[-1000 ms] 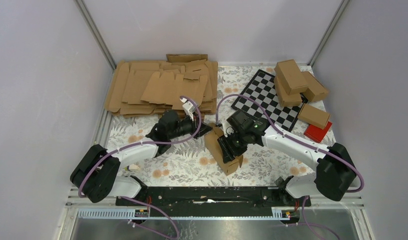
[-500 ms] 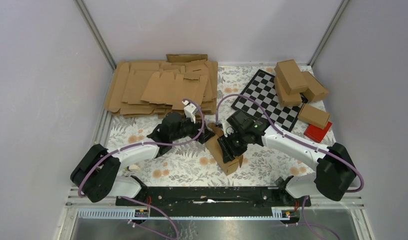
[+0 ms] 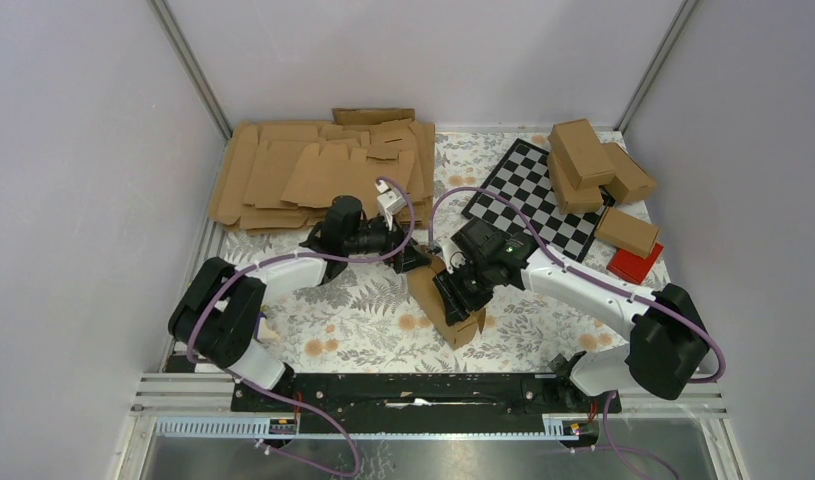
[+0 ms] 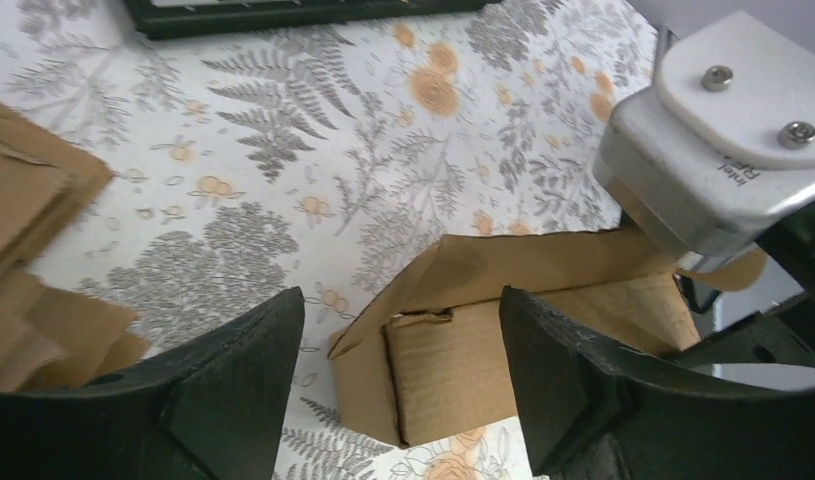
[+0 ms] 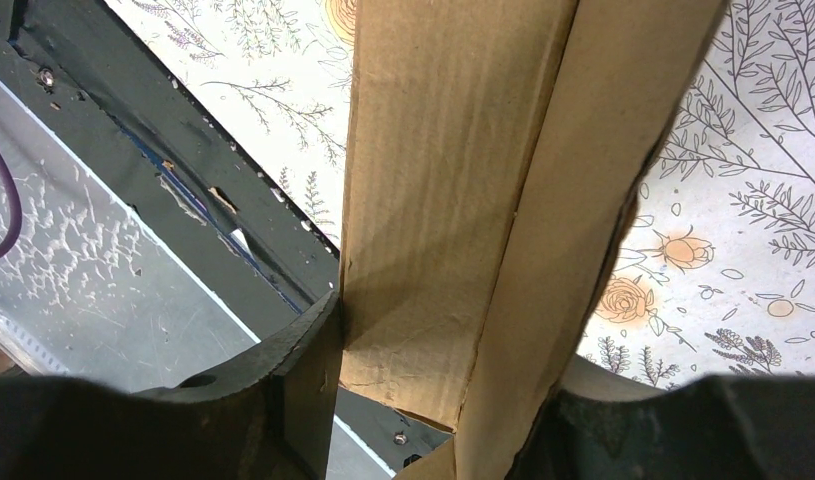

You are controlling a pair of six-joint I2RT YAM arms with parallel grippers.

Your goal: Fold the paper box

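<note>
Right gripper (image 5: 438, 380) is squeezing the paper box (image 3: 445, 300) at the table's center, with its fingers pressing on both long sides. Left gripper (image 4: 401, 310) is hanging wide open and holding nothing, pointing at the box's far end, where a flap is standing ajar over the floral tablecloth (image 3: 363, 320).

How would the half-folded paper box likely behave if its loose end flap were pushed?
The paper box is probably light: it is thin, hollow card. Its raised flap would likely hinge at its crease. Clamped in the right gripper, the box probably won't slide.
</note>
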